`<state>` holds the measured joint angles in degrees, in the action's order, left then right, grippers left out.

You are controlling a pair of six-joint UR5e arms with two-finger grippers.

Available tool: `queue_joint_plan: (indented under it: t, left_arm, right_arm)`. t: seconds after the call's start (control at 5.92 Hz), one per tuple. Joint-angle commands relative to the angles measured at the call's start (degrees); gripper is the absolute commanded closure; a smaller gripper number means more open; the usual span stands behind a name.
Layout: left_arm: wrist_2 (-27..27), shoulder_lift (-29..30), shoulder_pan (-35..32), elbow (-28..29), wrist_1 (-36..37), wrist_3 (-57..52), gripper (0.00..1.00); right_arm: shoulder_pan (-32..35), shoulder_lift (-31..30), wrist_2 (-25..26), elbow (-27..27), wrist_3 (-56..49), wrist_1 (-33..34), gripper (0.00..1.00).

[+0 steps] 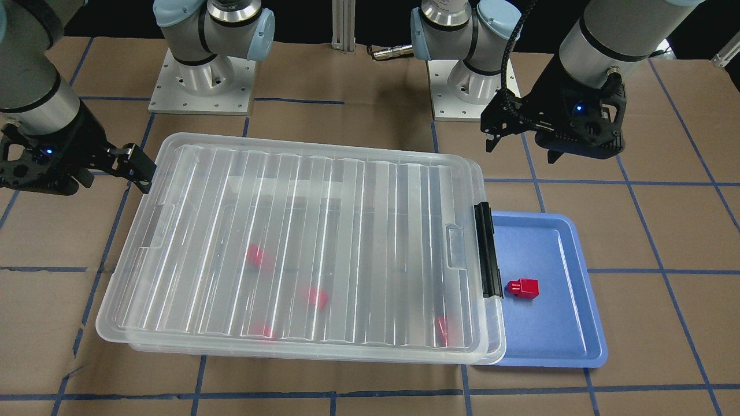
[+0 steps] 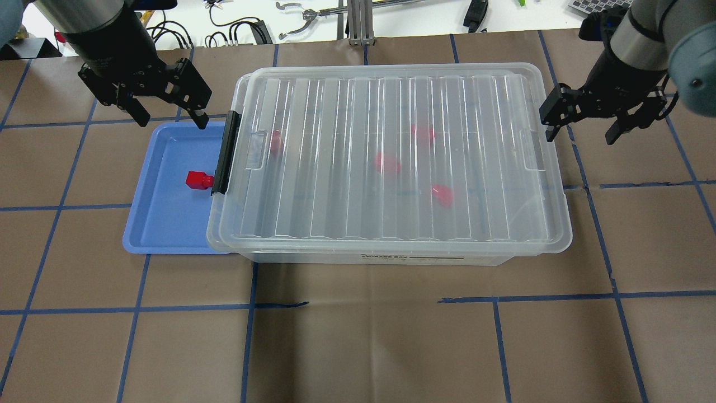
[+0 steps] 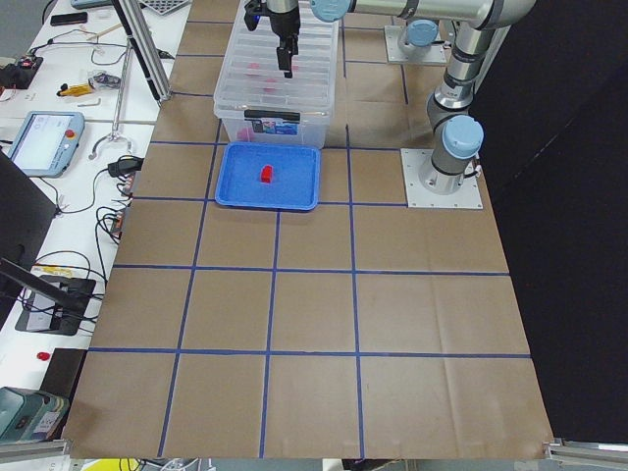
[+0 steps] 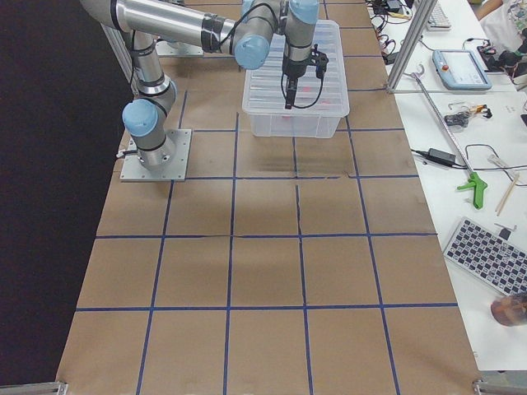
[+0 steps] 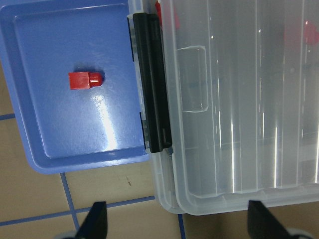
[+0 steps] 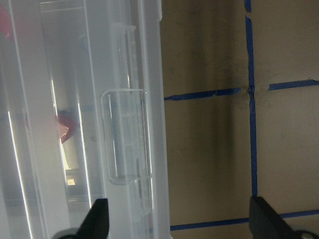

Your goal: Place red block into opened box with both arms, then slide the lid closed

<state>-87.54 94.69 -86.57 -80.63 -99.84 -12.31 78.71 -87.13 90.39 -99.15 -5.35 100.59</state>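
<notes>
Spreading under everything is the table, brown paper crossed by blue tape lines. On it sits the box, clear and shallow, with the lid lying flat on top and covering nearly all of the opening. At the latch end the lid's edge sits slightly out of line with the box rim. A blue tray lies just beside that short end, tucked partly under the rim.

The left gripper hangs above the tray's far corner, its jaws spread wide and holding nothing. The right gripper hangs off the box's opposite short end, over bare table, also spread wide and empty.

The black latch bar runs along the short end next to the tray. One red block lies on the tray, its stub pointing at the latch. Four more red blocks show blurred through the lid, inside the box.
</notes>
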Motion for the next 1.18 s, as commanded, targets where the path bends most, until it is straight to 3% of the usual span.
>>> queue_joint_plan:
  t: [0.0,0.51,1.01]
  left_arm:
    - [0.0,0.1,0.0,0.0,0.2,0.0,0.01]
    - [-0.1,0.0,0.0,0.1,0.3,0.0,0.01]
    - [-0.1,0.0,0.0,0.0,0.3,0.0,0.01]
  right_arm:
    - [0.0,0.9,0.1,-2.7,-1.0,4.5,0.00]
    - [-0.1,2.2,0.8,-4.4,-1.0,5.5,0.00]
    - [-0.3,2.3,4.8,-5.5,-1.1,7.2,0.00]
